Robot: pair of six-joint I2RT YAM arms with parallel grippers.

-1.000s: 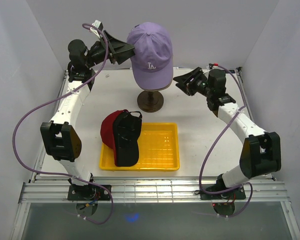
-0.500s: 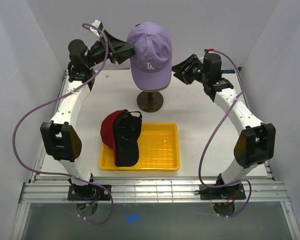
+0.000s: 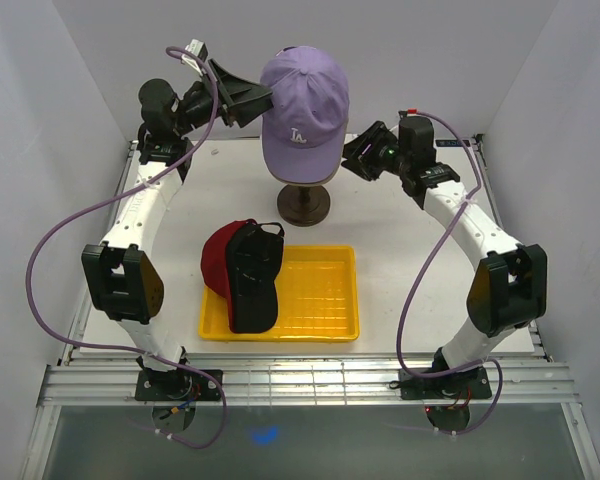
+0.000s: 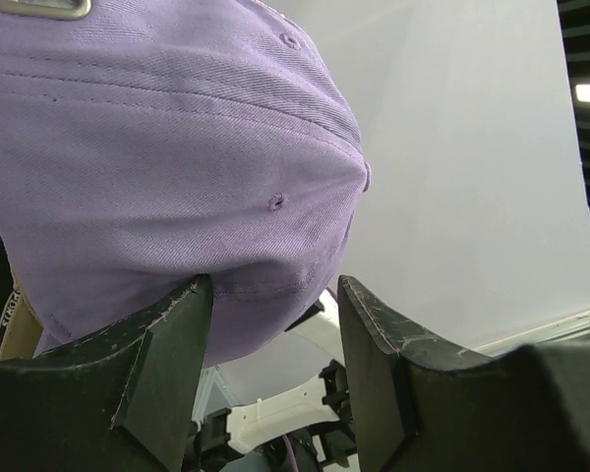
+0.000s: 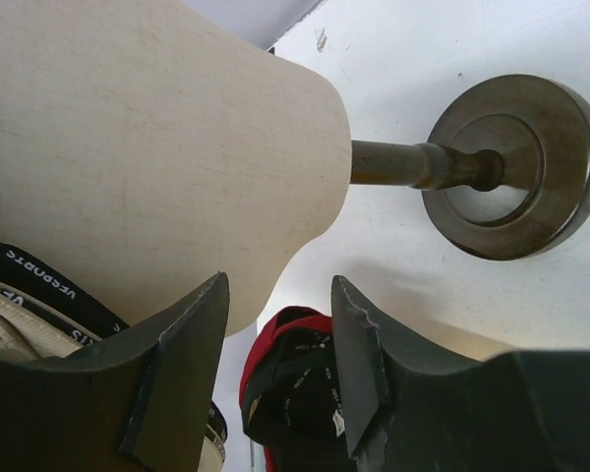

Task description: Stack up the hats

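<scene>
1. The worktop (image 3: pixel 395 275) carries a yellow tray (image 3: pixel 325 300) near its middle. Behind the tray is the stand (image 3: pixel 302 205) of the mannequin head (image 5: pixel 147 128).
2. The lavender hat (image 3: pixel 302 95) sits on that head, well above the worktop, brim towards the tray. In my left wrist view a tan edge (image 4: pixel 12 317) shows beneath it. I take this for the tan hat worn underneath, though little of it shows.
3. The black hat (image 3: pixel 253 280) lies over the red hat (image 3: pixel 218 258) at the tray's left end, and both spill past its rim.
4. My left pincer (image 4: pixel 273 285) is at the left side of the lavender crown with its fingers spread. The cloth bulges towards the gap but nothing is clamped.
5. My right pincer (image 5: pixel 275 285) is also spread and empty, just beside the head's lower curve on its right.
6. I judge the step in hand to be settling the lavender hat onto the stack. Next I would press or tug it down evenly from both sides. Then one pincer must drop to the tray and take the black hat by its brim.
</scene>
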